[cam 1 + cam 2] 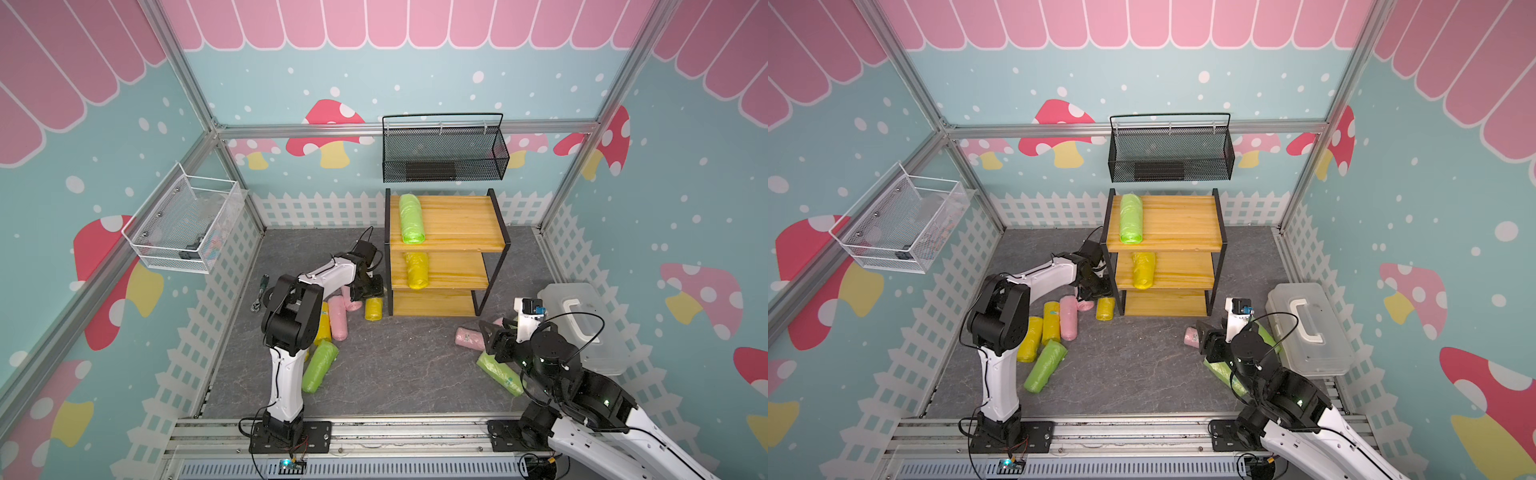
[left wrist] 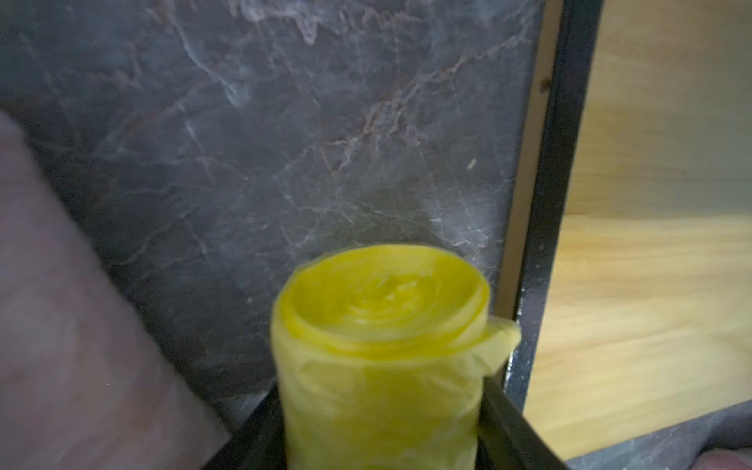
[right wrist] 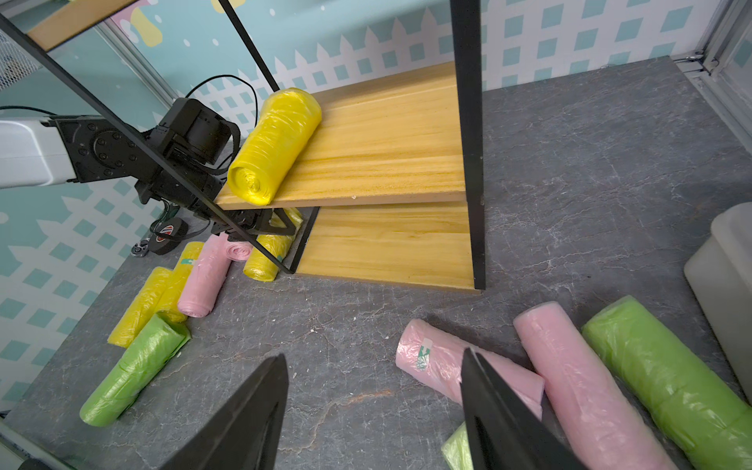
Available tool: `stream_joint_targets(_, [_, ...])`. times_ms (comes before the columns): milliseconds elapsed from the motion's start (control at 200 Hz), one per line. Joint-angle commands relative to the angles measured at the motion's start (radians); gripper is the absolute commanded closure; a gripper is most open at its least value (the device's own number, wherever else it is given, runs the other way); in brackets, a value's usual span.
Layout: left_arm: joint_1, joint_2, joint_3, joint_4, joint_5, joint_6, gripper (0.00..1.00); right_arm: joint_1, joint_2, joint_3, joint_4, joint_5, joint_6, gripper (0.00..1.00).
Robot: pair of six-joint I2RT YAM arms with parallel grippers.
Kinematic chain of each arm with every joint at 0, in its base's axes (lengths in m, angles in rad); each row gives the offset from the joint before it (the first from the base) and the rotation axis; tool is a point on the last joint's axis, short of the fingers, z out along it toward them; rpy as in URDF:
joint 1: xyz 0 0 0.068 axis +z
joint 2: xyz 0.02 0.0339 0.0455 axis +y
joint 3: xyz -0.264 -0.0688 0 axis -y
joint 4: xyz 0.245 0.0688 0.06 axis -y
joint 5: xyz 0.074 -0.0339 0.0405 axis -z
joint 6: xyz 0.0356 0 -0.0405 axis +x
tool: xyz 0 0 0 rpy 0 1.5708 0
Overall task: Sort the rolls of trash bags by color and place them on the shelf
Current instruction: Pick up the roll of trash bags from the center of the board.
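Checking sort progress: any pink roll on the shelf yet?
No: the shelf holds only a green roll on top and a yellow roll on the middle board.

Got my left gripper [image 2: 378, 407] out at 1 o'clock pinching a yellow roll [image 2: 382, 309]; right gripper [image 3: 373, 354] is held high, jaws apart.

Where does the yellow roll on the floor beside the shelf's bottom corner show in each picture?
Both top views: yellow roll on the floor, left of the shelf.
Left wrist: the roll close up, between the jaws of the left gripper.
Right wrist: on the floor, beneath the middle board corner.
Landmark: the shelf's black frame beside it.
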Motion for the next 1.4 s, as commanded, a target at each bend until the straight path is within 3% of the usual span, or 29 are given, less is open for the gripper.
stream_joint_targets(0, [0.019, 0.029, -0.029, -0.035, -0.019, -0.027, 0.51, -0.002, -0.001, 0.002, -0.021, 0.016, 0.012, 0.3])
stream_joint_targets(85, [0.027, 0.022, -0.046, -0.03, -0.004, -0.041, 0.68, -0.002, -0.01, 0.002, -0.028, 0.019, 0.015, 0.3])
stream_joint_targets(225, [0.037, -0.03, -0.116, 0.023, 0.034, -0.077, 0.85, -0.002, -0.032, 0.009, -0.031, 0.038, 0.002, 0.27])
stream_joint_targets(440, [0.038, -0.264, -0.35, 0.211, 0.098, -0.178, 1.0, -0.001, -0.065, 0.049, -0.073, 0.042, -0.197, 0.2])
stream_joint_targets(555, [0.038, -0.435, -0.463, 0.251, 0.096, -0.232, 1.0, -0.001, -0.034, 0.14, -0.163, -0.033, -0.272, 0.15])
stream_joint_targets(805, [0.015, -0.863, -0.666, 0.286, 0.09, -0.433, 1.0, -0.001, 0.187, 0.306, -0.216, -0.358, -0.321, 0.18])
stream_joint_targets(951, [-0.045, -1.077, -0.736, 0.309, 0.049, -0.575, 1.0, -0.002, 0.314, 0.381, -0.192, -0.551, -0.216, 0.17])
stream_joint_targets(1091, [-0.154, -1.186, -0.798, 0.372, 0.017, -0.705, 1.0, 0.011, 0.356, 0.294, 0.069, -0.759, -0.037, 0.24])
stream_joint_targets(1226, [-0.276, -1.256, -0.85, 0.442, -0.079, -0.807, 1.0, 0.11, 0.385, 0.27, 0.175, -0.695, 0.033, 0.13])
stream_joint_targets(1281, [-0.312, -1.268, -0.847, 0.44, -0.104, -0.822, 1.0, 0.156, 0.413, 0.282, 0.193, -0.668, 0.043, 0.02])
stream_joint_targets(1396, [-0.366, -1.291, -0.85, 0.439, -0.155, -0.87, 1.0, 0.234, 0.492, 0.304, 0.235, -0.617, 0.075, 0.01])
